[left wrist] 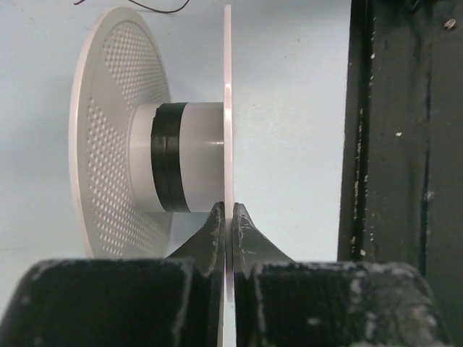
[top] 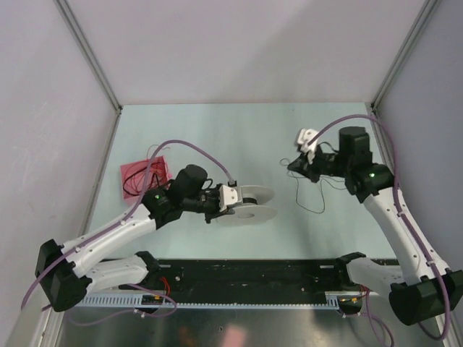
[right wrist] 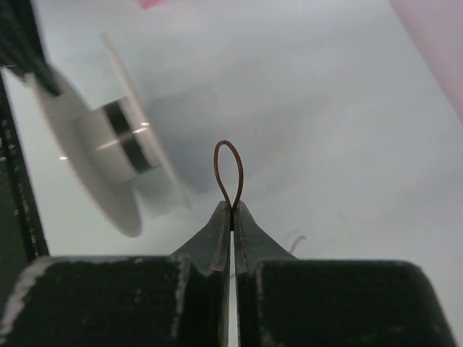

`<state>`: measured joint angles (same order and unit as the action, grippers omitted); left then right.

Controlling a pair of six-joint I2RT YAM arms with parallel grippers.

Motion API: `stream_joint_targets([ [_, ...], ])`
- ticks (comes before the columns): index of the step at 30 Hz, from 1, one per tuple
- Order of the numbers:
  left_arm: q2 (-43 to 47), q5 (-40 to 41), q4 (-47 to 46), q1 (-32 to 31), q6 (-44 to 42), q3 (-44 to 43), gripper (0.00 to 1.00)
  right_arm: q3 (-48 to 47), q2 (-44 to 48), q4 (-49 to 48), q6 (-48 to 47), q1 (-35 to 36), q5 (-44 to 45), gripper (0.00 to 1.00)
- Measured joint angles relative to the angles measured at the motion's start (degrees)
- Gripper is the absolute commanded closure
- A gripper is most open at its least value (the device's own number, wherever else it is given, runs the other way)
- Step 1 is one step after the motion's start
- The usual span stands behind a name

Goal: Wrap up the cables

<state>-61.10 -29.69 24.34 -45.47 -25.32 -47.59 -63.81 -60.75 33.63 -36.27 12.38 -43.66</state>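
Observation:
My left gripper [top: 233, 196] is shut on the thin flange of a pale grey spool [top: 249, 212], holding it on edge over the table. In the left wrist view the fingers [left wrist: 228, 211] clamp the flange, and the spool [left wrist: 108, 130] has a black band [left wrist: 170, 155] wound on its hub. My right gripper [top: 296, 165] is shut on a cable; in the right wrist view a small dark red cable loop [right wrist: 228, 166] sticks out of the closed tips [right wrist: 232, 207]. The cable's thin strands [top: 318, 196] hang and curl below the right gripper. More cables [top: 136, 181] lie on a pink sheet.
The pink sheet [top: 156, 165] lies at the left of the table. A black rail [top: 253, 275] runs along the near edge and also shows in the left wrist view [left wrist: 398, 144]. White walls close the table's sides and back. The spool [right wrist: 94, 159] is blurred in the right wrist view.

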Motion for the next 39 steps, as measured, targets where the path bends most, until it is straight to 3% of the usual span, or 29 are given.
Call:
stream_joint_targets([
  [2, 0.7, 2.4, 0.8, -1.5, -2.5, 0.0, 1.0, 0.1, 0.2, 0.7, -1.2, 5.8, 2.5, 1.0],
  [3, 0.8, 3.6, 1.0, -2.3, -3.7, 0.0, 0.94, 0.2, 0.4, 0.8, -1.6, 8.7, 3.7, 1.0],
  [5, 1.1, 5.4, 1.2, -3.7, -5.2, 0.0, 0.8, 0.7, 0.7, 0.8, -1.9, 13.2, 5.9, 1.0],
  [9, 1.9, 7.2, 1.5, -5.2, -6.7, 0.0, 0.37, 3.2, 1.0, 0.2, -2.1, 20.5, 10.7, 1.0],
  [11, 2.8, 6.8, 1.5, -4.4, -6.1, 0.0, 0.25, 4.3, 0.9, 0.1, -2.4, 22.6, 12.4, 1.0],
  [13, 3.7, 5.2, 1.6, -2.1, -5.1, -0.1, 0.2, 5.0, 0.5, 0.0, -2.6, 24.0, 13.9, 1.0],
  [21, 5.4, -5.9, 0.0, 13.3, -3.1, -4.6, 0.19, 5.3, -2.5, -3.6, -3.4, 28.0, 18.8, 1.0],
  [26, 0.7, -11.6, -3.2, 20.7, -4.6, -7.1, 0.2, 5.4, -5.3, -7.2, -3.4, 28.9, 21.4, 1.0],
  [34, -7.8, -18.2, -6.0, 20.7, -8.3, -7.0, 0.32, 5.6, -10.6, -11.9, -2.7, 32.4, 27.7, 1.0],
  [39, -8.6, -20.1, -9.0, 18.1, -7.8, -5.2, 0.41, 5.6, -12.7, -15.0, 0.6, 34.5, 31.8, 1.0],
])
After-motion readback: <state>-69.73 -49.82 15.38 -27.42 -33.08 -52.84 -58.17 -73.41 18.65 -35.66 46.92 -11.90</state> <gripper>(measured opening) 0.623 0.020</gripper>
